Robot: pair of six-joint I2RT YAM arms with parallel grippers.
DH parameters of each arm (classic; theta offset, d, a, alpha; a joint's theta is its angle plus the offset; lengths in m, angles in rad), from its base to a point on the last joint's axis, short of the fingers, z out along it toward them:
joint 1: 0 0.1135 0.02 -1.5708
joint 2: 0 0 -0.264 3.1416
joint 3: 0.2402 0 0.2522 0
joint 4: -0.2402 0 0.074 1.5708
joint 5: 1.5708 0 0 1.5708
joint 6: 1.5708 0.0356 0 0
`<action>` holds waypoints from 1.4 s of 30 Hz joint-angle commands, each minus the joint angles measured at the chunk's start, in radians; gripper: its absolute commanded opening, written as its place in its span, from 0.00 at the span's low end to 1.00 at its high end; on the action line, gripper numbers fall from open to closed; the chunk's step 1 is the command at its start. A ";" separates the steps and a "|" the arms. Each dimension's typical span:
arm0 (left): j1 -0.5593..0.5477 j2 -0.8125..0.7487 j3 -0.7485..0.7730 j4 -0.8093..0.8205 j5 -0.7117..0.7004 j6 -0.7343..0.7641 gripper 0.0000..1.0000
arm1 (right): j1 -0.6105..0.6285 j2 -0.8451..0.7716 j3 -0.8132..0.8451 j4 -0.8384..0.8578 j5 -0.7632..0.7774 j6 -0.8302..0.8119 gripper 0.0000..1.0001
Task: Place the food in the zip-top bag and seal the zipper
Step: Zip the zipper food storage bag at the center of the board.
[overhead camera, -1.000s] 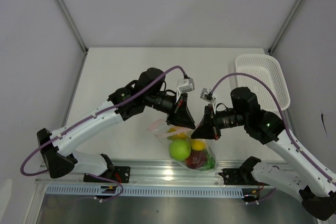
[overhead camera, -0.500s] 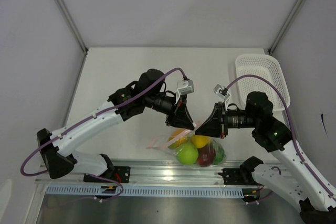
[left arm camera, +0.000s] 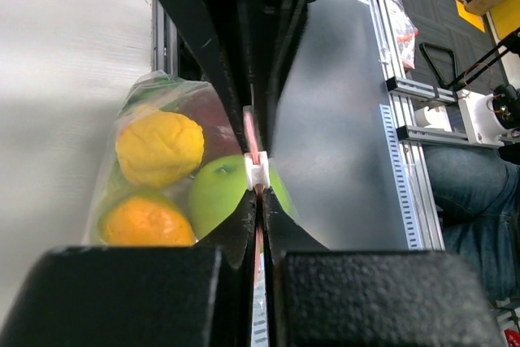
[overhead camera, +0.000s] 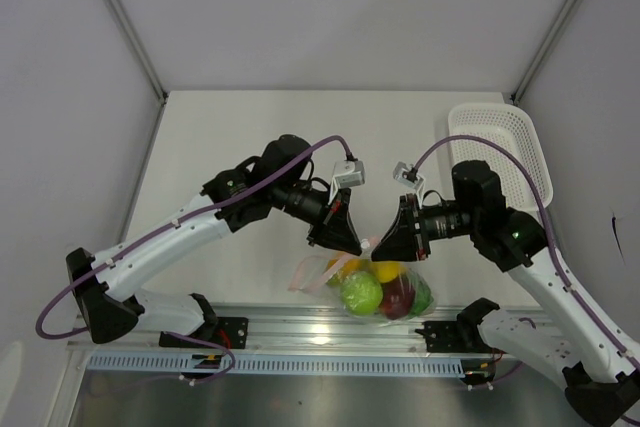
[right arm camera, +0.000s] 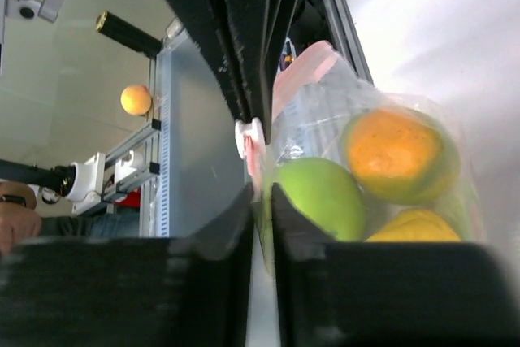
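The left gripper (overhead camera: 350,239) has its 2 fingers pressed together on the zipper (left arm camera: 253,132), the narrow pink strip running down the slit between them in the left wrist view. A white slider (left arm camera: 257,171) sits on that strip just past the fingertips. The right gripper (overhead camera: 385,243) faces it from the other side, its tips almost meeting the left ones. In the right wrist view its 2 fingers are open to a thin gap, with the pink edge and the slider at the mouth of that gap, so it is opening slightly around the zipper.

Below both claws hangs the zip-top bag (overhead camera: 305,273), clear and crinkled, with its mouth edge held up between them and a pink flap sticking out to the left. The food is inside it. A green apple (overhead camera: 361,291) is nearest the zipper, with an orange (left arm camera: 146,219) and a yellow fruit (left arm camera: 159,148) beside it. A red apple (overhead camera: 397,296) and a leafy green piece (overhead camera: 421,297) lie at the right end.

The bag is at the near edge of the table (overhead camera: 230,137), its bottom close over the aluminium rail (overhead camera: 290,325) between the 2 arm bases. Whether it rests on the surface or hangs free I cannot tell. A white mesh basket (overhead camera: 522,119) stands at the far right of the table, well apart from the bag.
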 commanded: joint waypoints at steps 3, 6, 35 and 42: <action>0.008 -0.003 0.056 0.013 0.045 0.022 0.01 | 0.009 -0.007 0.069 -0.077 -0.042 -0.095 0.39; 0.008 0.000 0.067 0.006 0.044 0.025 0.01 | 0.028 0.013 0.076 -0.082 -0.068 -0.101 0.43; 0.008 0.026 0.093 0.048 0.065 -0.016 0.04 | 0.112 0.068 0.095 -0.070 0.024 -0.112 0.00; 0.010 0.012 0.082 0.109 0.065 -0.051 0.50 | 0.112 0.039 0.083 -0.039 0.031 -0.087 0.00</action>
